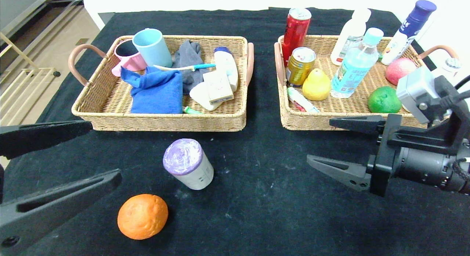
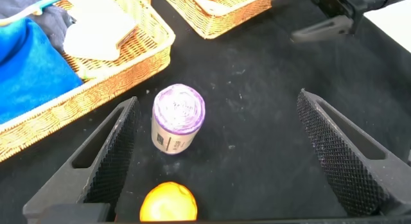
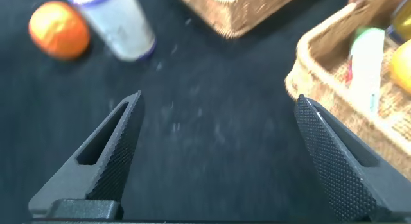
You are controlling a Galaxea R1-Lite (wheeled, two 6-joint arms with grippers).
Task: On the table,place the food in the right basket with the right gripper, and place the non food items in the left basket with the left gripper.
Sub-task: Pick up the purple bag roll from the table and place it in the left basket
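Head view: black cloth table [image 1: 271,197] w/ faint white scuffs. Dimpled orange [image 1: 143,216] sits near front-left; just behind it a purple-topped roll [image 1: 188,163] in a white sleeve, upright, apart from the orange. Left basket [image 1: 110,112], tan woven wicker w/ brown loop handles, holds mugs, blue cloth, flat card box [image 1: 218,87]. Right basket [image 1: 315,118], same weave, holds cans, clear bottle [image 1: 356,65], yellow pear [image 1: 316,85], candy stick [image 1: 300,100]. Left gripper [image 1: 55,168] at front-left edge, fingers spread wide, holding nothing. Right gripper [image 1: 330,145] just in front of right basket, also wide apart, nothing in it.
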